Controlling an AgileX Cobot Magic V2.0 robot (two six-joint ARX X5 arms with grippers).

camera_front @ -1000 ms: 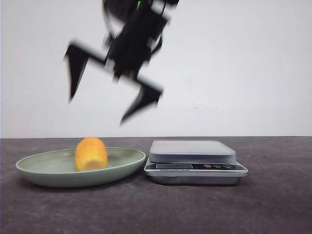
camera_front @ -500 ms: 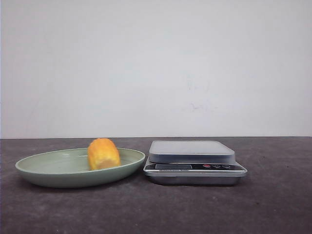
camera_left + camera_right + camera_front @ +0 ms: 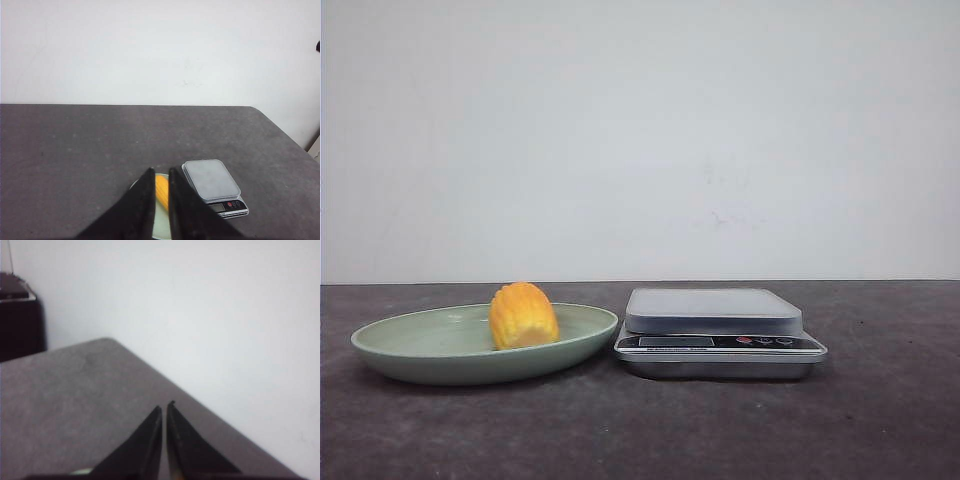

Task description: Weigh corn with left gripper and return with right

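Note:
The corn (image 3: 523, 316), a stubby yellow-orange cob piece, lies in the pale green plate (image 3: 420, 352) at the left of the table. The silver scale (image 3: 715, 322) stands just right of the plate, with nothing on its platform. Neither gripper shows in the front view. In the left wrist view my left gripper (image 3: 160, 171) is high above the table, its jaws drawn together to a narrow slit and empty. Through the slit I see the corn (image 3: 161, 192) far below, with the scale (image 3: 210, 180) beside it. My right gripper (image 3: 165, 405) is shut and empty, high over a table corner.
The dark table top (image 3: 880, 420) runs bare to the right of the scale and in front of it. A plain white wall stands behind. A dark box-like object (image 3: 15, 320) stands beyond the table edge in the right wrist view.
Several seconds ago an arm with an open gripper hung blurred above the plate; it has left the front view. The corn rocked right on the plate, then settled back a little.

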